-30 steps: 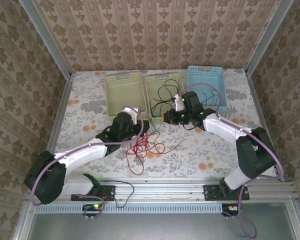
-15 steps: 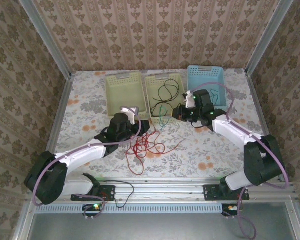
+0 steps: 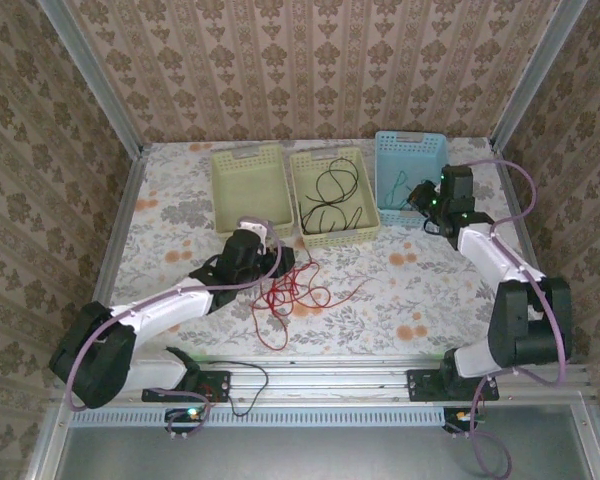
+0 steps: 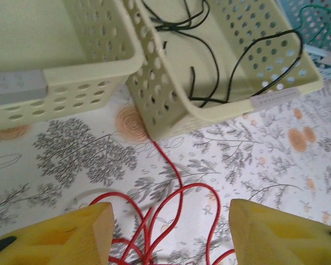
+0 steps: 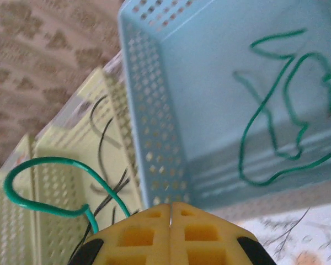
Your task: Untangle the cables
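Note:
The red cable (image 3: 285,295) lies in loose loops on the flowered table, and my left gripper (image 3: 280,258) hovers at its far end. In the left wrist view that gripper (image 4: 171,212) is open, with red cable (image 4: 179,182) strands on the cloth between its yellow fingers (image 4: 55,234), untouched. My right gripper (image 3: 417,196) is over the front part of the blue basket (image 3: 412,140). Seen from the right wrist, it (image 5: 171,207) is shut on the green cable (image 5: 49,159), whose other loops lie in the blue basket (image 5: 154,127). A black cable (image 3: 330,195) rests in the middle basket (image 3: 340,238).
An empty pale-green basket (image 3: 250,155) stands left of the middle one, close ahead of my left gripper; both show in the left wrist view (image 4: 71,94), with the black cable (image 4: 191,83) inside the right one. Metal rails frame the table.
My right gripper has swung right, from the middle basket to the blue basket, carrying the green cable with it. My left gripper has opened over the red cable.

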Action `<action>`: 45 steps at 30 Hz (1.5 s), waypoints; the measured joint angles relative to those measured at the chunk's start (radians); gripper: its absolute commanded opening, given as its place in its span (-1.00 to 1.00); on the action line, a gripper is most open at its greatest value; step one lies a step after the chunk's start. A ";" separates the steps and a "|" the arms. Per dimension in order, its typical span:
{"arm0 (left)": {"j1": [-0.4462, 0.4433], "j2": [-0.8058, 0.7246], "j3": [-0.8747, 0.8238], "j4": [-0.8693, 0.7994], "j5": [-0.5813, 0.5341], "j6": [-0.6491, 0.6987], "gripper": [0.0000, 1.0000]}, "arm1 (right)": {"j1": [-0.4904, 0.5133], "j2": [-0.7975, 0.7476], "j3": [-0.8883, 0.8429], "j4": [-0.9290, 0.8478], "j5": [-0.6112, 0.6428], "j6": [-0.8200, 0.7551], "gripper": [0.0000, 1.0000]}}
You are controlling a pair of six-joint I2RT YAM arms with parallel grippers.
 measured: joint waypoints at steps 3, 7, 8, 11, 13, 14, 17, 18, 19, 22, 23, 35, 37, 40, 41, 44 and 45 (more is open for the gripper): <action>0.000 -0.028 0.000 -0.040 -0.025 0.000 0.23 | -0.006 0.067 0.041 0.021 0.037 0.002 -0.16; 0.000 -0.086 -0.001 -0.107 -0.072 -0.004 0.33 | -0.001 0.084 0.053 0.031 0.048 -0.011 -0.02; 0.000 -0.100 -0.002 -0.123 -0.087 -0.007 0.33 | 0.006 0.079 0.053 0.031 0.051 -0.025 -0.02; 0.003 -0.137 -0.017 -0.156 -0.139 -0.030 0.35 | 0.066 0.031 0.048 0.010 0.064 -0.092 -0.02; 0.014 -0.151 -0.037 -0.174 -0.175 -0.055 0.35 | 0.147 -0.029 0.034 -0.016 0.067 -0.159 -0.02; 0.019 -0.153 -0.046 -0.181 -0.190 -0.067 0.36 | 0.190 -0.060 0.023 -0.031 0.060 -0.191 -0.02; 0.035 -0.153 -0.056 -0.225 -0.237 -0.109 0.37 | 0.383 -0.166 -0.027 -0.078 -0.007 -0.321 -0.01; 0.042 -0.152 -0.056 -0.240 -0.254 -0.127 0.37 | 0.463 -0.192 -0.040 -0.101 -0.044 -0.372 -0.01; 0.049 -0.150 -0.055 -0.256 -0.269 -0.145 0.37 | 0.534 -0.207 -0.048 -0.127 -0.076 -0.417 0.00; 0.074 -0.124 -0.042 -0.323 -0.292 -0.190 0.39 | 0.768 -0.202 -0.053 -0.225 -0.132 -0.554 0.01; 0.079 -0.113 -0.034 -0.346 -0.294 -0.195 0.41 | 0.821 -0.192 -0.053 -0.253 -0.133 -0.584 0.01; -0.217 -0.061 0.031 -0.628 -0.198 -0.167 0.56 | 0.764 -0.070 -0.051 -0.300 0.064 -0.640 0.02; -0.360 -0.063 0.032 -0.697 -0.169 -0.192 0.56 | 0.730 -0.070 -0.051 -0.290 0.097 -0.629 0.02; -0.550 -0.074 0.032 -0.807 -0.139 -0.283 0.56 | 0.705 -0.070 -0.051 -0.286 0.130 -0.622 0.02; -0.591 -0.084 0.033 -0.848 -0.127 -0.320 0.56 | 0.700 -0.070 -0.053 -0.284 0.136 -0.620 0.02; -0.645 -0.141 0.032 -0.945 -0.082 -0.409 0.56 | 0.688 -0.084 -0.075 -0.279 0.148 -0.607 0.02; -0.652 -0.164 0.031 -0.967 -0.056 -0.436 0.55 | 0.685 -0.093 -0.086 -0.277 0.149 -0.603 0.02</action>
